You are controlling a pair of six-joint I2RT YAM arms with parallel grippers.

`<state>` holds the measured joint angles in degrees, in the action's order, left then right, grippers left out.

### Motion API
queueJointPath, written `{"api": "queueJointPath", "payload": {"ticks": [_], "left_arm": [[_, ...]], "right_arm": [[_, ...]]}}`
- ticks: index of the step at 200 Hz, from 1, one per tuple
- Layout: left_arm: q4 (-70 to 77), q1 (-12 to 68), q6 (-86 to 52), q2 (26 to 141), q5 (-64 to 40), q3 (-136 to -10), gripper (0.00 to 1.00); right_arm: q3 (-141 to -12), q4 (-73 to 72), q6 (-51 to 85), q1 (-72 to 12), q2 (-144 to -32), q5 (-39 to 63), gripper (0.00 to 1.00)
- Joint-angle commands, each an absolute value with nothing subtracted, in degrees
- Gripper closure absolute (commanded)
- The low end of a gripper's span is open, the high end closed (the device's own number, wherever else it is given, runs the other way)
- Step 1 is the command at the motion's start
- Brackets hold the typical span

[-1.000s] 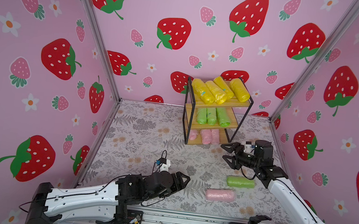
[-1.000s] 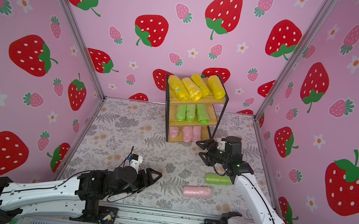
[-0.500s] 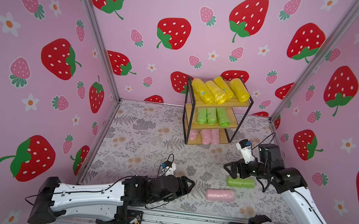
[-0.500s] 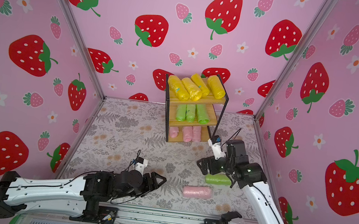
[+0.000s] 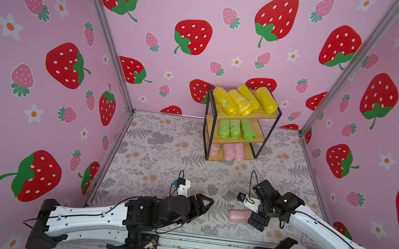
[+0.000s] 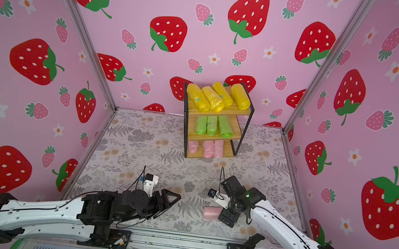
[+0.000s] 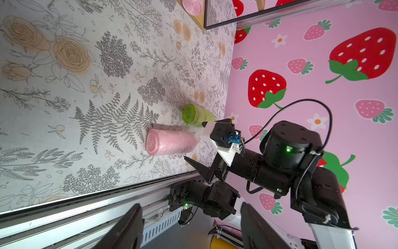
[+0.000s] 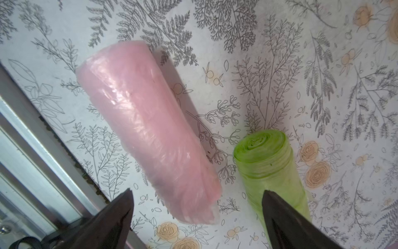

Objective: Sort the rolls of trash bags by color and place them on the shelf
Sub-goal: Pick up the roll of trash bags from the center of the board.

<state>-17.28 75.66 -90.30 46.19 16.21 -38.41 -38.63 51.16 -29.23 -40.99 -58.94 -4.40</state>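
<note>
Roll: pale pink crinkly film cylinder on floral tabletop beside light green roll, not yet shelved.
Right claw: released, spread over pink end, likely to grasp.
Left claw: released, empty.

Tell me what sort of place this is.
Probably a staged robot test booth, not a home: strawberry-print walls between metal posts box in a flowered tabletop, and a left arm and right arm sit on a rail at its front.
</note>
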Motion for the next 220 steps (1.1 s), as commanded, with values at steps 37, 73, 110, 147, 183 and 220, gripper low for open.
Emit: {"api": "queueJointPath", "payload": {"ticks": [37, 73, 110, 147, 183, 220], "left_arm": [[-18.7, 76.0, -91.5, 43.1, 18.5, -35.4, 0.26], [-18.5, 76.0, -91.8, 42.1, 18.9, -34.2, 0.26], [-17.5, 76.0, -92.7, 41.0, 18.9, -32.2, 0.26], [-17.7, 76.0, -92.8, 39.1, 19.0, -31.2, 0.26], [-23.1, 76.0, -90.3, 36.8, 19.9, -33.8, 0.26], [-23.7, 76.1, -89.5, 33.2, 20.9, -32.4, 0.26]], "right_arm": [[-32.6, 52.4, -34.9, -48.9, -61.9, -4.9, 0.02], [-31.7, 50.2, -34.3, -49.4, -63.0, -3.9, 0.06], [-33.8, 47.5, -32.8, -49.7, -67.6, -3.9, 0.08], [-38.5, 45.4, -28.7, -49.7, -75.1, -2.9, 0.19], [-43.2, 46.0, -26.7, -49.7, -79.5, -2.5, 0.57], [-46.8, 48.0, -25.1, -49.7, -77.9, -0.5, 0.86]]}}
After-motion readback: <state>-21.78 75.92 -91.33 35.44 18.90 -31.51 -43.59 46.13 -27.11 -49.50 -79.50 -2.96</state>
